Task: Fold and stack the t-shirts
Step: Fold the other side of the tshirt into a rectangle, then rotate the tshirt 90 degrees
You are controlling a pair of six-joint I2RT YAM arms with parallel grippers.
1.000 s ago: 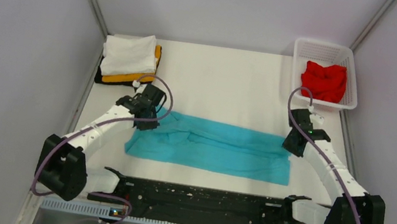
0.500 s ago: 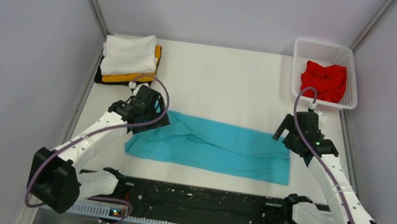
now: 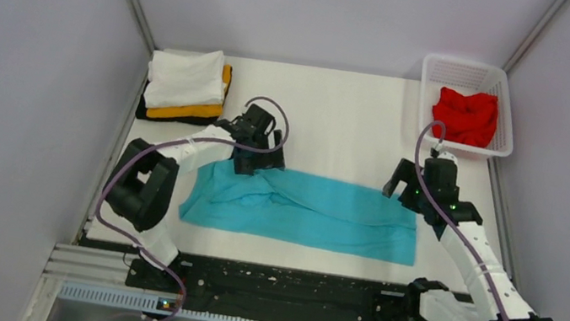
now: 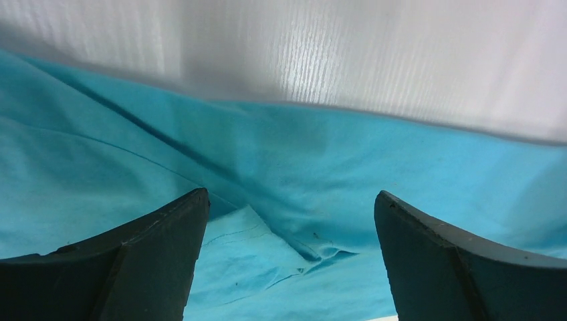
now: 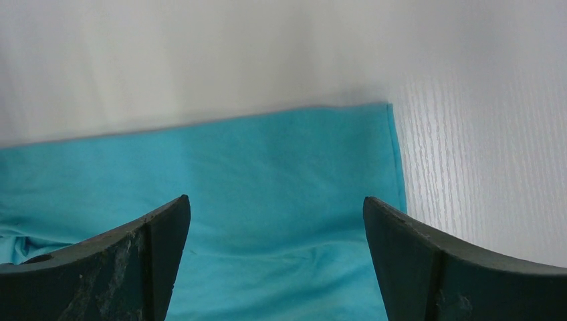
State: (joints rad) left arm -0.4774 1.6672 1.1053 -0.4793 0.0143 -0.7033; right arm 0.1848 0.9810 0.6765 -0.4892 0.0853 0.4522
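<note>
I saw my left gripper point(image 4: 289, 200) with its fingers spread apart, and the turquoise t-shirt point(image 3: 316, 216) lay flat just under them. My right gripper point(image 5: 275, 200) was spread apart too, over the shirt's corner, with the white table point(image 5: 481, 167) to its right.

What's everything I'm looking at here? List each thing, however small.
turquoise t-shirt: one, turquoise-blue, laid out mid-table, rumpled toward its left end
white t-shirt: one, white, folded, top of the stack at the far left corner
yellow-orange t-shirt: one, yellow-orange, folded, under the white one
black t-shirt: one, black, bottom of the stack, only an edge shows
red t-shirt: one, red, crumpled inside the basket
basket: one, white mesh, far right corner
table: one, white, beneath everything
left gripper: one, black, open, over the turquoise shirt's far edge
right gripper: one, black, open, over that shirt's far right corner
</note>
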